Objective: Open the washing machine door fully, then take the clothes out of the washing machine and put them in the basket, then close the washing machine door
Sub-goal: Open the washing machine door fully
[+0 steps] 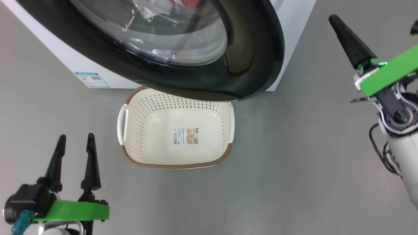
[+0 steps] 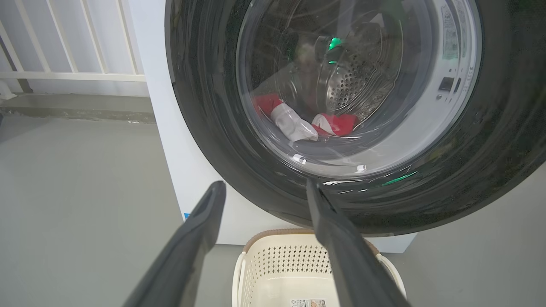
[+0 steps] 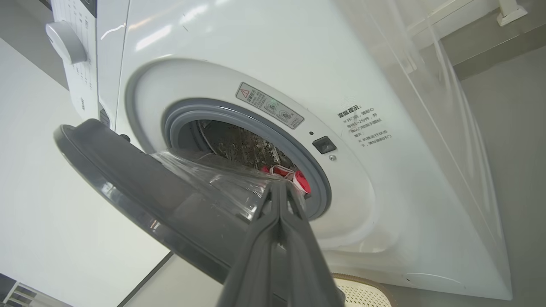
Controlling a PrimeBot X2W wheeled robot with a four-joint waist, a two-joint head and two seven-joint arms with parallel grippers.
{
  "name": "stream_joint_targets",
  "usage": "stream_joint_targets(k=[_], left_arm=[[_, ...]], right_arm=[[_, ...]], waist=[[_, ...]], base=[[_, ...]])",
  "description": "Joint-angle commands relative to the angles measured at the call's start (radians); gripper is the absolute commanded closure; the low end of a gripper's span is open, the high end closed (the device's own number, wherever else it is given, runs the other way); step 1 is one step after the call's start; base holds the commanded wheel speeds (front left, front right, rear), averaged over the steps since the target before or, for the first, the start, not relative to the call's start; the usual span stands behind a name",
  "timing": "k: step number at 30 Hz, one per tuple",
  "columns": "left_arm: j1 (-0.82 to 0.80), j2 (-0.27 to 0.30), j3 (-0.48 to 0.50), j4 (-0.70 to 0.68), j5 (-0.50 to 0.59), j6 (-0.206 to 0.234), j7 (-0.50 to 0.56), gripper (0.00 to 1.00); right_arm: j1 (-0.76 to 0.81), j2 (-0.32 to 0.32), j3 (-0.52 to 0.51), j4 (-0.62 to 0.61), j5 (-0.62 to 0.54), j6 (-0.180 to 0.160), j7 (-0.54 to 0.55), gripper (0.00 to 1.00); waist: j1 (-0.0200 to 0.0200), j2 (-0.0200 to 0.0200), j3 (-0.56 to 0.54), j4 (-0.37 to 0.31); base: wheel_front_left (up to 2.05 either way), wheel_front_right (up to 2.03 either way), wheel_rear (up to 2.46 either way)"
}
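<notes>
The washing machine (image 1: 65, 57) is a white front-loader. Its door (image 1: 254, 58) has a glossy black rim and stands partly open, hanging over the far edge of the basket (image 1: 176, 165). The cream basket is on the floor with nothing in it except a paper label. The red and white clothes (image 2: 298, 121) lie in the drum, seen through the door (image 2: 204, 106) glass. My left gripper (image 1: 76, 137) is open and holds nothing, low at the left and short of the door. My right gripper (image 3: 279, 187) is shut. It points at the door's grey inner side (image 3: 128, 170), near the glass bowl.
Grey floor surrounds the machine and basket. A white railing (image 2: 72, 64) stands behind the machine on the left. A blue label (image 1: 92, 79) is low on the machine front, and a control knob (image 3: 66, 42) is at its top. My right forearm (image 1: 405, 153) with cables is at the right edge.
</notes>
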Motion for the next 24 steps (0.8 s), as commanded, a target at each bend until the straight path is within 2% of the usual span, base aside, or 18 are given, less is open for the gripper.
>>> stream_joint_targets(k=[1, 8, 12, 16, 24], left_arm=[[-0.023, 0.026, 0.031, -0.025, 0.002, -0.003, -0.012, 0.00], [-0.030, 0.027, 0.026, -0.026, 0.001, -0.003, -0.012, 0.00], [-0.032, 0.026, 0.024, -0.027, 0.001, -0.003, -0.012, 0.00], [-0.034, 0.025, 0.019, -0.029, 0.000, -0.003, -0.012, 0.00], [-0.034, 0.023, 0.015, -0.027, 0.002, -0.003, -0.012, 0.00]], right_arm=[[-0.012, -0.002, 0.013, -0.019, 0.010, 0.002, 0.008, 1.00], [-0.102, 0.017, 0.025, 0.063, 0.114, 0.002, 0.105, 1.00], [-0.148, 0.044, -0.004, 0.124, 0.233, 0.002, 0.188, 1.00], [-0.175, 0.054, -0.018, 0.164, 0.305, 0.002, 0.261, 1.00], [-0.221, 0.066, -0.021, 0.246, 0.385, 0.002, 0.389, 1.00]], waist=[[0.0000, 0.0000, 0.004, 0.004], [0.0000, 0.0000, 0.018, 0.021], [0.0000, 0.0000, 0.031, 0.032], [0.0000, 0.0000, 0.037, 0.041], [0.0000, 0.0000, 0.039, 0.051]], base=[[0.00, 0.00, 0.00], [0.00, 0.00, 0.00], [0.00, 0.00, 0.00], [0.00, 0.00, 0.00], [0.00, 0.00, 0.00]])
